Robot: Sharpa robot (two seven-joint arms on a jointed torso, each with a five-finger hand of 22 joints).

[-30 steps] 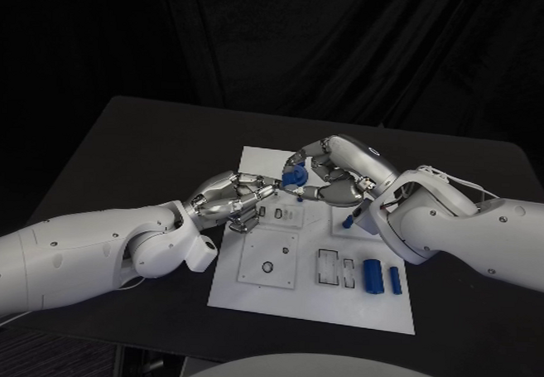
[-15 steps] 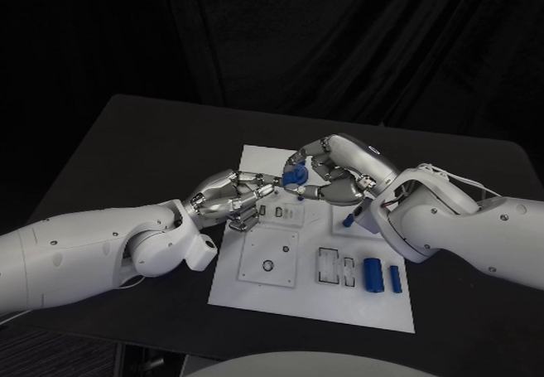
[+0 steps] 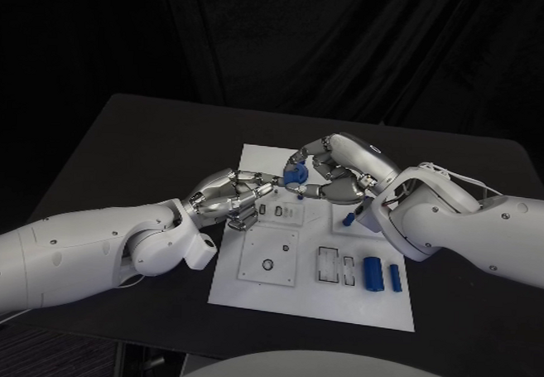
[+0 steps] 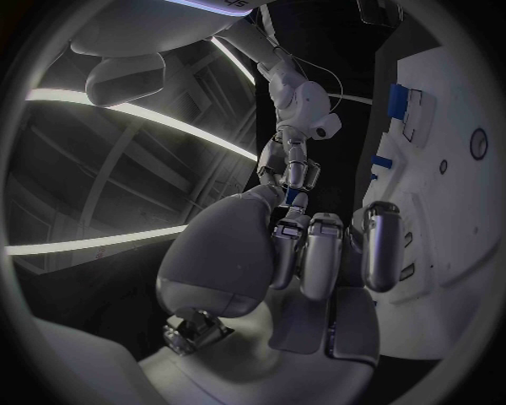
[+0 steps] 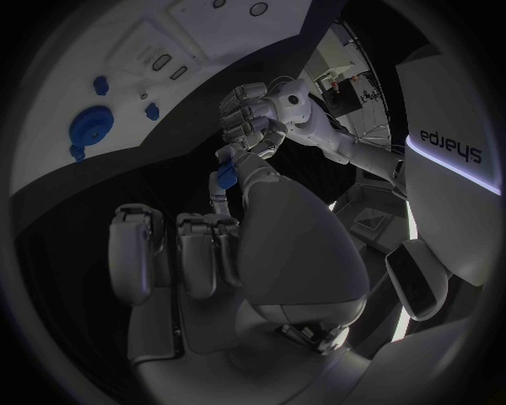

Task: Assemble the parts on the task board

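Blue small part (image 3: 294,171) stays pinched by the silver right hand (image 3: 326,175) above the white task board (image 3: 315,294), barely shifted, unseated; left hand (image 3: 230,198), curled empty, steadies nearby.

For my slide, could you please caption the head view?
Both hands, left hand and right hand, meet over the white board, pinching a blue part.

Over the far half of the white board (image 3: 254,296) on the black table (image 3: 130,150), the two hands meet. The right hand (image 3: 332,178) pinches a small blue part (image 3: 294,172) at its fingertips, above the board. The left hand (image 3: 230,198), fingers curled, reaches toward that part. Two blue cylinders (image 3: 382,275) lie side by side near the board's right edge, and another blue piece (image 3: 349,218) sits beneath the right wrist.
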